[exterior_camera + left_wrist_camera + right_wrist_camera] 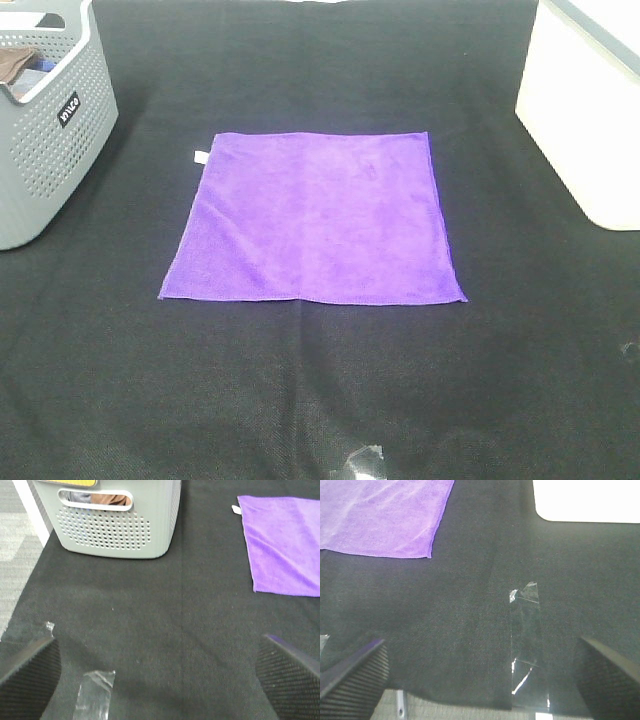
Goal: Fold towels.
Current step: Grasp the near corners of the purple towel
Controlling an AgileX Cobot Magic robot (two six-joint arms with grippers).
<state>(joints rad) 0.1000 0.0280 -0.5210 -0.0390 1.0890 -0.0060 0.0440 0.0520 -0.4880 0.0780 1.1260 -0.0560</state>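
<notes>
A purple towel [315, 215] lies spread flat and square on the black table cloth in the middle of the exterior view, with a small white tag [199, 157] at its far left corner. Part of it shows in the left wrist view [282, 550] and in the right wrist view [382, 515]. Neither arm shows in the exterior view. My left gripper [160, 680] is open and empty over bare cloth, well short of the towel. My right gripper [482, 680] is open and empty near the table's front edge.
A grey perforated basket [45, 120] with cloth inside stands at the far left, also in the left wrist view [117, 520]. A white bin [585, 110] stands at the far right. Strips of clear tape [526, 640] [95, 697] stick to the cloth near the front edge.
</notes>
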